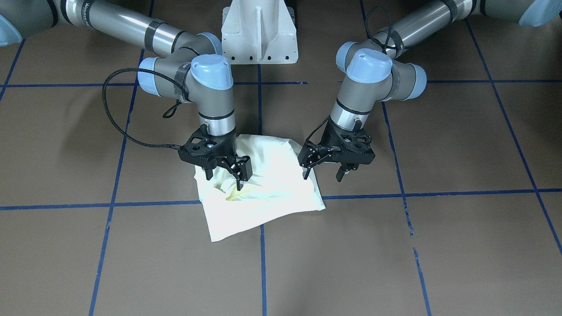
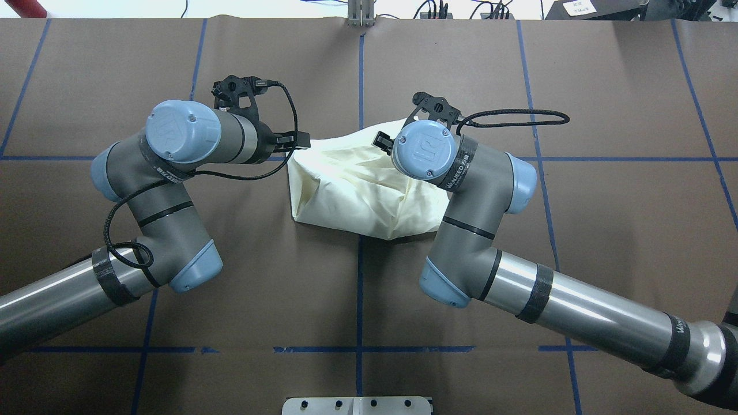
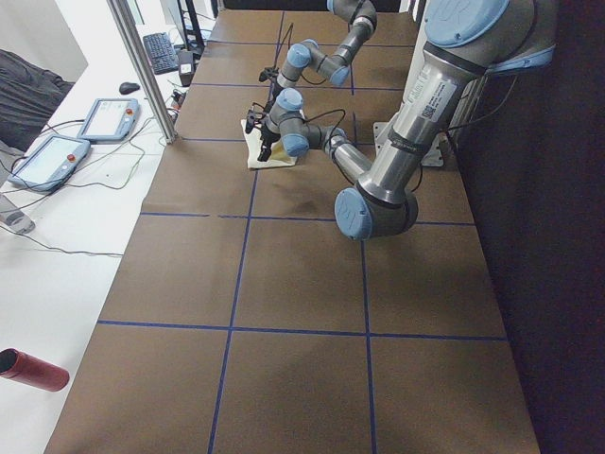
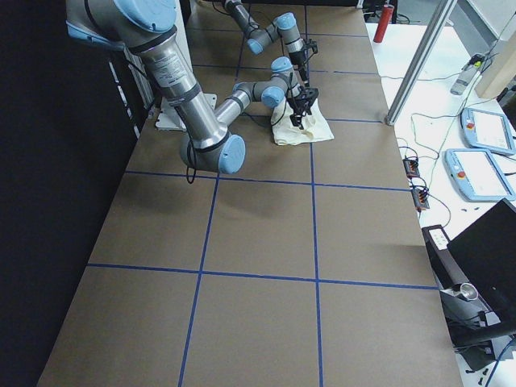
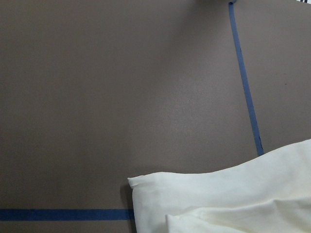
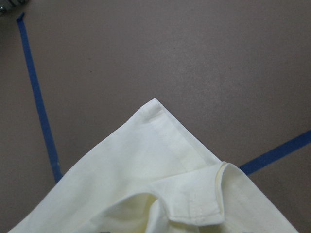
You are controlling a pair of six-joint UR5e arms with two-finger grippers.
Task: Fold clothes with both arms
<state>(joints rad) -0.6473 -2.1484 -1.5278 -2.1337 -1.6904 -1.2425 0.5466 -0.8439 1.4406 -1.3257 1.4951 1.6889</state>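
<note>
A cream T-shirt (image 1: 268,197) lies folded in a rumpled bundle, plain side up, mid-table (image 1: 461,254) across a blue tape line (image 1: 262,272). The right end effector (image 1: 224,175) stands over it, fingers spread and tips just above the wrinkled cloth, clasping nothing visible. The left end effector (image 1: 323,174) hovers at the shirt's edge, likewise wide open and empty.

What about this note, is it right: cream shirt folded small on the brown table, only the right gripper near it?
Wrong on one point: both are near. The front-facing view shows the right gripper over the shirt and the left gripper at its edge. The rest holds.
</note>
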